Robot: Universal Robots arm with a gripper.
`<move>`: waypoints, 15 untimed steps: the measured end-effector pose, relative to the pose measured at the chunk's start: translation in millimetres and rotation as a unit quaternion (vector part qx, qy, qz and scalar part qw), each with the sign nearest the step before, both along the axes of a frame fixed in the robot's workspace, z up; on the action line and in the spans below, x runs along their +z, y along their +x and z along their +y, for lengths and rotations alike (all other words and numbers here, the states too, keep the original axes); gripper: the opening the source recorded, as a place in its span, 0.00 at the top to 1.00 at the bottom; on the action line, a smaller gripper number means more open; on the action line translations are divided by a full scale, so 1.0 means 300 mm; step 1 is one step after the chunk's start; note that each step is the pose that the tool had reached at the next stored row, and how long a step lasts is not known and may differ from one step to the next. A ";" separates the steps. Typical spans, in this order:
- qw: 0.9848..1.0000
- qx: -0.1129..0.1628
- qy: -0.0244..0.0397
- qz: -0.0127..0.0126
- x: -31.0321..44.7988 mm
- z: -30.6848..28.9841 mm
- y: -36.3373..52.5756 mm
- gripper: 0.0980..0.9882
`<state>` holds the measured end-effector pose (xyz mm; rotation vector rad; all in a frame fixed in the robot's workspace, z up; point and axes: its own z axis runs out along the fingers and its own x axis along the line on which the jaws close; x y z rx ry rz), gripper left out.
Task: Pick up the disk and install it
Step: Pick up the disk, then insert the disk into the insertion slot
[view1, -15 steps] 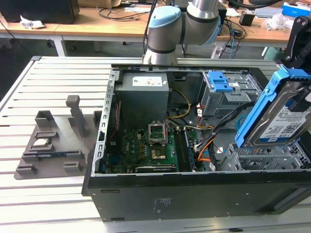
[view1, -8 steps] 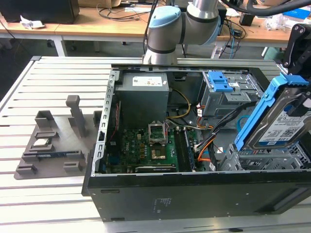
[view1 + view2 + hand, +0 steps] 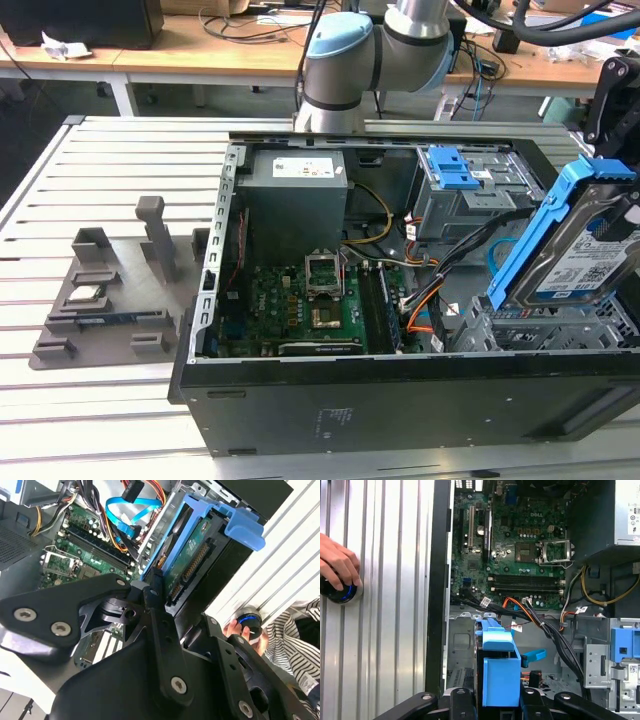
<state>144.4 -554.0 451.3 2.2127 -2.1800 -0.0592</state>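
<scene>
The gripper (image 3: pixel 497 707) is clamped on the disk (image 3: pixel 496 672). In the first wrist view its black metal fingers (image 3: pixel 464 705) flank the blue plastic rail, seen end-on. The second wrist view shows the disk's underside: a green circuit board with a connector row, framed by the blue rail. The exterior view shows the labelled silver face. There the disk hangs tilted above the metal bay at the corner of the open case (image 3: pixel 400 400) on the exterior view's right, not seated.

Beyond it lie cables (image 3: pixel 547 627), the green motherboard (image 3: pixel 300 300), the blue-latched cage (image 3: pixel 465 190) and the grey box-shaped power supply (image 3: pixel 295 200).

In both wrist views a hand (image 3: pixel 337 560) rests on a round blue-lit knob (image 3: pixel 337 592) on the ribbed metal table (image 3: pixel 390 630). The second wrist view adds a striped sleeve (image 3: pixel 290 640). A grey fixture (image 3: pixel 110 290) lies on the table at the exterior view's left.
</scene>
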 end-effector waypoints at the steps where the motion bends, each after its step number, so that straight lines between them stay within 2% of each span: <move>1: 1.000 0.000 0.000 0.000 0.000 0.000 0.000 0.70; 11: 1.000 -0.001 0.000 0.000 -0.001 0.000 0.000 0.70; 15: 1.000 -0.022 0.000 0.000 -0.014 0.001 0.001 0.70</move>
